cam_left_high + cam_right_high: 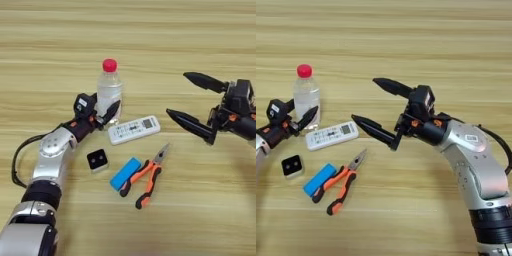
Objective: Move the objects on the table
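Table (150, 40) carried everything you had. Your right gripper (372, 103) hovered wide open, holding nothing, right of the remote (134, 130). Your left gripper (102, 111) straddled the upright bottle (109, 90); grip uncertain. Pliers (146, 173), blue block (125, 173), black cube (97, 160) lay nearer.

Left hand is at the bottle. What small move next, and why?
Probably open the left hand to let go of the bottle. Its fingers straddle the base of the upright bottle and look closed on it. The right hand hangs open, right of the remote.
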Robot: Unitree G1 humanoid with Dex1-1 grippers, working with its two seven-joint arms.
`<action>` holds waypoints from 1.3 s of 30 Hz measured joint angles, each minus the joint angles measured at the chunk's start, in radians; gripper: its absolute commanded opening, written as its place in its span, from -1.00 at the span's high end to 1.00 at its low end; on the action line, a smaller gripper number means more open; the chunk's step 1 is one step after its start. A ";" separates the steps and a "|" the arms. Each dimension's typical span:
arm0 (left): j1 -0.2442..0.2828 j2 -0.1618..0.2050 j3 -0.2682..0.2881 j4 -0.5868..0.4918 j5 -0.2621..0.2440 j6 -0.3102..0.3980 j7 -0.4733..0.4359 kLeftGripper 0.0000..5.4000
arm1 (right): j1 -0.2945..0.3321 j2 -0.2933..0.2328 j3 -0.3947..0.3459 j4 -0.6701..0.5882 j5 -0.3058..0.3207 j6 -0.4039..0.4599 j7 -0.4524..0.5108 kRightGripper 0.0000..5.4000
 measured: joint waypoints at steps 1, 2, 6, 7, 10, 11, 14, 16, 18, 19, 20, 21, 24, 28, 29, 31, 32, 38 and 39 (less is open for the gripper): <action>-0.001 0.000 -0.001 0.003 0.002 -0.005 0.001 -0.10 | 0.000 0.000 0.000 0.004 0.000 -0.001 0.000 -1.00; -0.001 0.000 -0.002 0.006 0.003 -0.009 0.002 -0.10 | 0.000 0.000 0.000 0.006 -0.001 -0.001 0.000 -1.00; -0.007 0.000 -0.010 0.020 0.006 -0.025 0.007 -0.10 | 0.005 0.005 0.006 0.029 -0.013 -0.003 0.000 -1.00; -0.007 0.001 -0.012 0.022 0.007 -0.029 0.009 -0.10 | 0.007 0.007 0.008 0.039 -0.017 -0.003 0.000 -1.00; -0.009 0.001 -0.016 0.027 0.007 -0.034 0.013 -0.20 | 0.018 0.011 0.014 0.058 -0.023 -0.004 0.002 -1.00; -0.010 0.001 -0.016 0.029 0.007 -0.035 0.013 -0.24 | 0.020 0.011 0.015 0.066 -0.028 -0.006 0.003 -1.00; -0.010 0.001 -0.018 0.031 0.007 -0.036 0.014 -0.35 | 0.022 0.011 0.016 0.085 -0.042 -0.009 0.004 -1.00; -0.010 0.001 -0.018 0.032 0.007 -0.037 0.014 -0.41 | 0.023 0.012 0.016 0.092 -0.045 -0.013 0.006 -1.00; -0.011 0.001 -0.018 0.034 0.007 -0.037 0.015 -0.49 | 0.023 0.013 0.016 0.096 -0.048 -0.022 0.007 -1.00; -0.011 0.001 -0.019 0.037 0.007 -0.037 0.015 -0.53 | 0.023 0.013 0.016 0.098 -0.052 -0.024 0.008 -1.00; -0.012 0.001 -0.019 0.039 0.007 -0.037 0.016 -0.55 | 0.023 0.014 0.017 0.102 -0.053 -0.024 0.008 -1.00; -0.013 0.001 -0.019 0.040 0.007 -0.037 0.017 -0.59 | 0.023 0.014 0.017 0.105 -0.056 -0.025 0.008 -1.00; -0.016 0.001 -0.020 0.040 0.007 -0.039 0.017 -0.68 | 0.023 0.015 0.018 0.113 -0.058 -0.026 0.009 -1.00; -0.016 0.001 -0.021 0.040 0.007 -0.042 0.017 -0.83 | 0.023 0.015 0.018 0.123 -0.060 -0.026 0.011 -1.00; -0.016 0.001 -0.021 0.040 0.007 -0.043 0.017 -0.87 | 0.023 0.015 0.018 0.124 -0.060 -0.026 0.012 -1.00; -0.016 0.000 -0.022 0.040 0.007 -0.043 0.017 -0.91 | 0.023 0.015 0.018 0.125 -0.061 -0.027 0.017 -1.00; -0.016 0.000 -0.023 0.040 0.007 -0.044 0.017 -0.94 | 0.023 0.015 0.018 0.126 -0.061 -0.027 0.020 -1.00; -0.016 -0.002 -0.023 0.040 0.006 -0.060 0.017 -0.99 | 0.016 0.015 0.018 0.150 -0.070 -0.030 0.023 -1.00; -0.016 -0.003 -0.023 0.040 0.005 -0.065 0.017 -0.99 | 0.011 0.015 0.018 0.157 -0.078 -0.032 0.023 -1.00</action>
